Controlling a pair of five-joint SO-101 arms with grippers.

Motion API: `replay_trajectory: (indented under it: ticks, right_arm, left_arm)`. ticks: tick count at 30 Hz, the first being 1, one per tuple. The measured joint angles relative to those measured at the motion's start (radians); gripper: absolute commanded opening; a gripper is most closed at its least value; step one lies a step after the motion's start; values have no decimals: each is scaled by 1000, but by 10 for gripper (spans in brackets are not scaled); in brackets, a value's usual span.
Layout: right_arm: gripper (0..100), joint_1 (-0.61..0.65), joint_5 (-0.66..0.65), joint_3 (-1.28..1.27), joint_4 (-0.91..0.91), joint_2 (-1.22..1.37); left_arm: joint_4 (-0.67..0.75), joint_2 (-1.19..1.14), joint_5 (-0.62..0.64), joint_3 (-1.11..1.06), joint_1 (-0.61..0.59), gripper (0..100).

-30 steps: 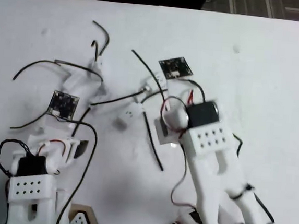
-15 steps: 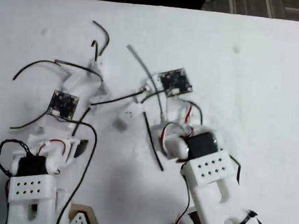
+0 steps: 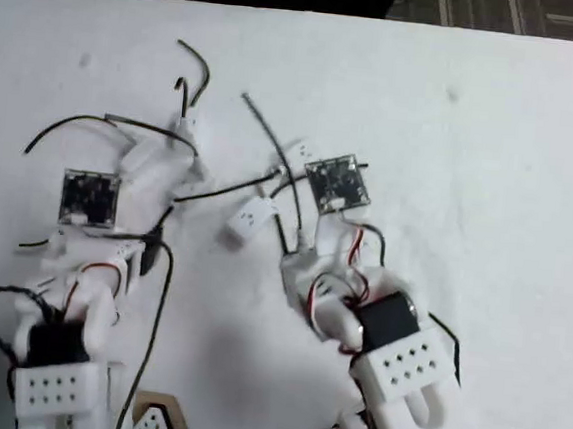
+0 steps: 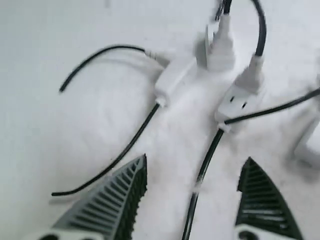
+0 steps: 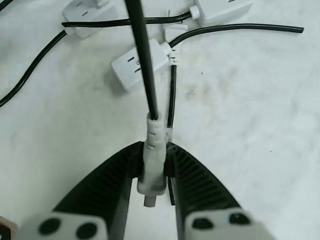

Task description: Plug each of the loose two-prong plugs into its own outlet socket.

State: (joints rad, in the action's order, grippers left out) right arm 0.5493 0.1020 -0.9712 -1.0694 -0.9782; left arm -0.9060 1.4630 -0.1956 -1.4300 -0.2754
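A white two-prong plug [image 5: 152, 167] with a ribbed collar is held between the black ridged fingers of the right gripper [image 5: 153, 148], whose jaws are closed narrowly on the plug's body. The plug is carried just above the white table [image 3: 494, 142], out at the fingertips.

The step in hand is judged to be the carrying of this grasped plug to a socket; no insertion is made yet. A white rectangular outlet socket [image 5: 137, 65], with two slots seen on its face, lies on the table ahead of the right gripper and apart from the plug.

The plug's long axis is set along the gripper's own length. Its black cord [image 5: 142, 60] leads forward, away from the wrist and across the socket, while a small grey stub at the opposite end is turned back toward the wrist. If that stub is the prong end, the plug is pointed away from the socket, so a turn or a regrasp would be called for before the prongs could be lined up with the slots.

The left gripper [image 4: 195, 161] is held low over the table with its jaws wide and nothing gripped; a second black lead [image 4: 202, 165] passes between them.
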Motion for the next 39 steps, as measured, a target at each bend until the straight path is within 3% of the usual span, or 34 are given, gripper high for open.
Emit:
replay_trajectory:
  ticks: [3, 7, 17, 26, 35, 39]
  right_arm:
    - [18, 57, 0, -26, 0, -63]
    - [18, 115, 0, -57, 0, -152]
    - [18, 189, 0, -213, 107, -334]
    - [18, 276, 6, -387, 331, -443]
    - [18, 302, 6, -423, 345, -529]
    - [18, 327, 9, -453, 345, -534]
  left_arm:
    - [0, 152, 23, 0, 52, 125]
    - [2, 342, 29, 0, 169, 117]
    - [3, 344, 172, 5, 276, 117]
    - [3, 344, 175, 5, 416, 116]
    - [-18, 345, 175, -6, 559, 114]
    - [-21, 348, 100, -34, 617, 113]
